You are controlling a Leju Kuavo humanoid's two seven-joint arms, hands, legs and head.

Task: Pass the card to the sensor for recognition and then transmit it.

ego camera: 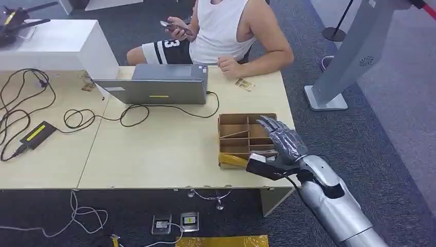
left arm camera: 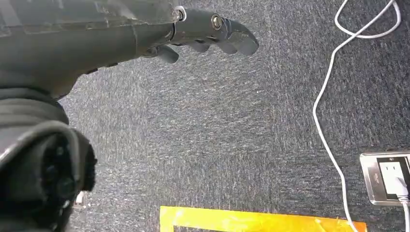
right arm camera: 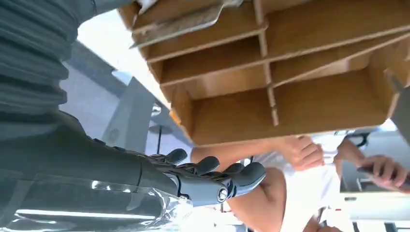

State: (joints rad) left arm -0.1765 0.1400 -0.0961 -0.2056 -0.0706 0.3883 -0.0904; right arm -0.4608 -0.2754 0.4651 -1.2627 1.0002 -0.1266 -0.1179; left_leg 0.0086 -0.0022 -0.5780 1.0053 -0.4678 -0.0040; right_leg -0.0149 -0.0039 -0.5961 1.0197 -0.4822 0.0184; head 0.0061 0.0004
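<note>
My right hand (ego camera: 280, 146) hovers over the near right part of a brown cardboard divider box (ego camera: 232, 121) at the table's right end. Its fingers (right arm camera: 212, 176) are stretched out and spread, holding nothing, a little apart from the box (right arm camera: 333, 104). A flat greyish card (right arm camera: 181, 21) lies slanted in one compartment, close to the thumb side of that hand. A tall grey stand with a round grille (ego camera: 360, 56) rises from the carpet right of the table. My left hand (left arm camera: 210, 31) hangs over the grey carpet, fingers loosely extended and holding nothing.
A person in a white top (ego camera: 221, 31) sits at the table's far side holding a phone, one hand near two small cards (ego camera: 244, 84). An open grey laptop (ego camera: 159, 85), cables and a black adapter (ego camera: 37, 134) lie on the table. Floor sockets (left arm camera: 387, 176) and yellow tape (left arm camera: 251, 221) lie below.
</note>
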